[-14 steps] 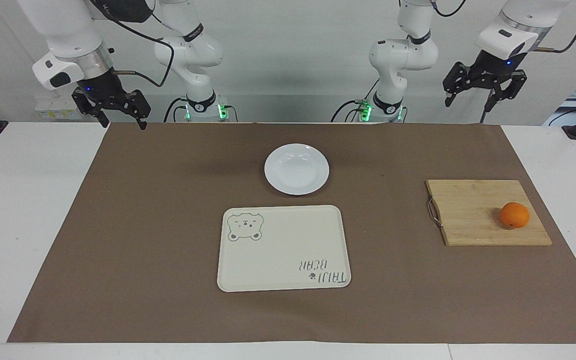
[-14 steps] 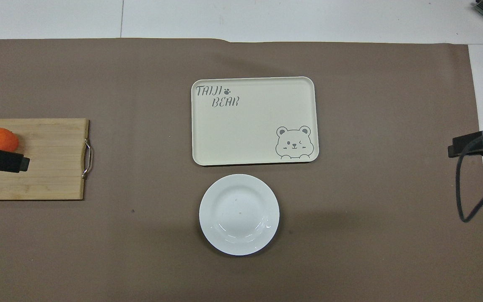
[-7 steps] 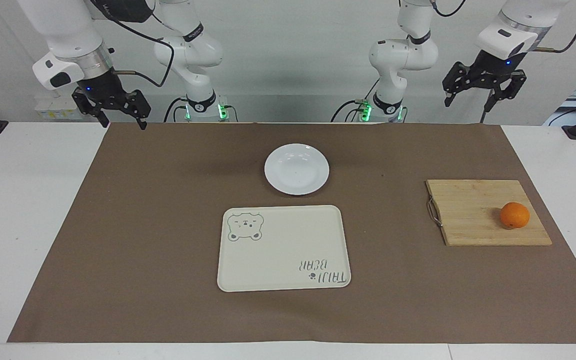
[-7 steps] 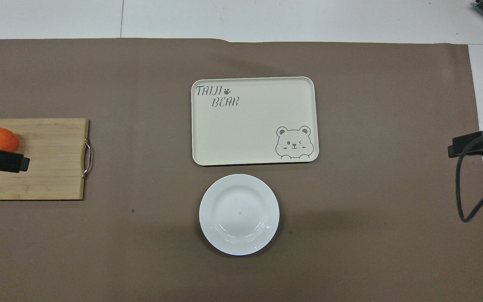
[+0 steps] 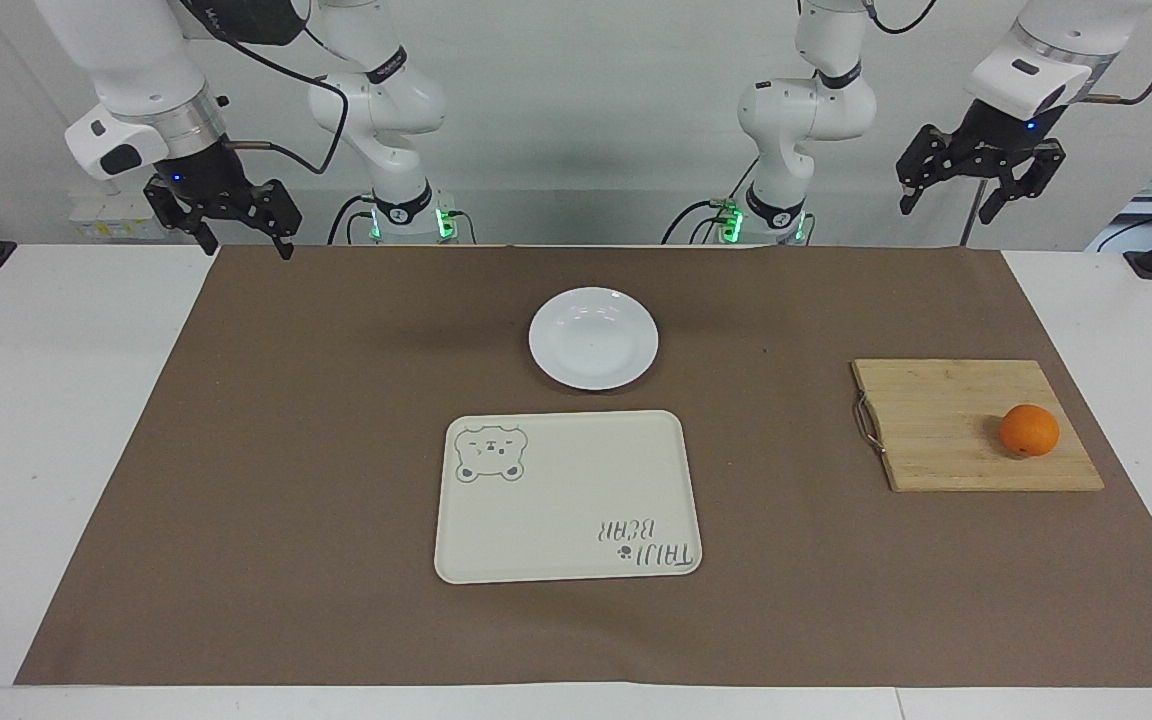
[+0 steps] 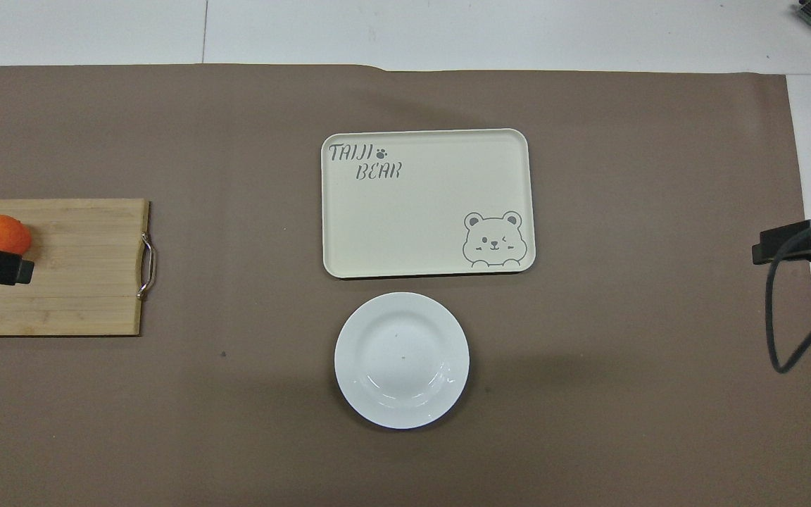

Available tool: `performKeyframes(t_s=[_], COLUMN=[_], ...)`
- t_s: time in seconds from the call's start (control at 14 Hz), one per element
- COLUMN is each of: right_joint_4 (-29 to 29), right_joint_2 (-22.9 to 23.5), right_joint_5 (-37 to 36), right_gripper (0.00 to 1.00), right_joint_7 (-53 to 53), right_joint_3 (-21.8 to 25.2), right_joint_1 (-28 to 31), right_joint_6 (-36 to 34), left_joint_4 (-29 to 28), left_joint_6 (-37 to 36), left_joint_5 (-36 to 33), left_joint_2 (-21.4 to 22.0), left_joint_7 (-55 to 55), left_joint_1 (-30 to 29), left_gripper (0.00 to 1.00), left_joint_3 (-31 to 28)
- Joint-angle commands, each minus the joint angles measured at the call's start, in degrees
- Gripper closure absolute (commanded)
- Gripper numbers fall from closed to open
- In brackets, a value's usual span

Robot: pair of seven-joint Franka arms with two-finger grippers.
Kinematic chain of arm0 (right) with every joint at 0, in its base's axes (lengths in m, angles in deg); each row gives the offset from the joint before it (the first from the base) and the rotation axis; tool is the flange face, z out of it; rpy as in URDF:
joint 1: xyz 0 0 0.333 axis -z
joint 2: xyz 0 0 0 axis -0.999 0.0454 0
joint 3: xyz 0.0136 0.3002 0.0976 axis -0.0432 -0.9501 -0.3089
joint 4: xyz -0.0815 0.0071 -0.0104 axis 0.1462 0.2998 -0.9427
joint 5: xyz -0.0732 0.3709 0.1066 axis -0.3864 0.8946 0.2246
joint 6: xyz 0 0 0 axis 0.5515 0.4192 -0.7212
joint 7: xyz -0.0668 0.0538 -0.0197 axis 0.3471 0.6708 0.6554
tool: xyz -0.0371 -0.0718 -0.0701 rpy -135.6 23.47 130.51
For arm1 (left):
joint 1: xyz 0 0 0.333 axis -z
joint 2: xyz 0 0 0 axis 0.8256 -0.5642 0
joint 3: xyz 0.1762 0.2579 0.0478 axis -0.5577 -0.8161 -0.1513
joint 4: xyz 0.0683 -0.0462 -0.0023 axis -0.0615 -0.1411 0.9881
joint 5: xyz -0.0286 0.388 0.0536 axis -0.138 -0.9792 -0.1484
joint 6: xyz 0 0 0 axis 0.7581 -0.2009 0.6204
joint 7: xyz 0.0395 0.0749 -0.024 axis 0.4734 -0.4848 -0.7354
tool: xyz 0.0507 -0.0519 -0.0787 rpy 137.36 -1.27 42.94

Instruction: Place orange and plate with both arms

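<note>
Two grippers hang in the air and neither has hold of anything. My left gripper point(image 5: 979, 188) has drifted a little toward its own end of the table since a second ago, sitting up over the middle of the mat's edge on that side, well above the bamboo cutting board point(image 5: 956, 420); its fingers are spread wide with nothing between them. In the overhead view only a black part of it shows at the frame edge, and it has pulled back so that it covers less of the board than before. My right gripper point(image 5: 236, 232) has barely shifted and waits over the middle of the brown mat's opposite edge, fingers likewise parted and empty. Taking the cream bear tray point(image 5: 568, 495) as my landmark: the white plate point(image 5: 593, 338) sits on the mat just beside the tray, nearer to the robots than it, apart from it by a narrow strip of mat. The cutting board lies well apart from the tray toward the left arm's end of the table, its metal handle point(image 5: 867, 424) on the edge that faces the tray. The orange point(image 5: 1028, 431) rests on that board, near the edge away from the tray. Plate, tray, board and orange have all stayed where they were in the earlier frames.
</note>
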Motion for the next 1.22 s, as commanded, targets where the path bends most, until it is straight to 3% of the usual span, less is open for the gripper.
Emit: performKeyframes(t_s=[0.0,0.29,0.65,0.93,1.15], right_joint_4=[0.1,0.1,0.1,0.1,0.1], right_joint_2=[-0.2,-0.2,-0.2,-0.2,-0.2], right_joint_5=[0.9,0.6,0.6,0.8,0.8], right_gripper=[0.0,0.0,0.0,0.0,0.0], right_joint_7=[-1.2,-1.9,-1.2,-1.2,-1.2], right_joint_3=[0.2,0.1,0.1,0.1,0.1], right_joint_1=[-0.3,-0.3,-0.3,-0.3,-0.3], right_joint_6=[0.1,0.3,0.2,0.2,0.2], left_joint_4=[-2.8,-9.5,-12.7,-13.3,-15.6], left_joint_6=[3.8,16.0,29.8,38.1,40.0], left_joint_5=[0.8,0.8,0.8,0.9,0.9], left_joint_2=[0.4,-3.7,-13.7,-21.3,-22.8], left_joint_7=[5.4,19.8,34.8,42.5,43.6], left_joint_1=[-3.4,-11.8,-20.3,-24.4,-24.8], left_gripper=[0.0,0.0,0.0,0.0,0.0], left_joint_3=[0.1,0.0,0.0,0.0,0.0])
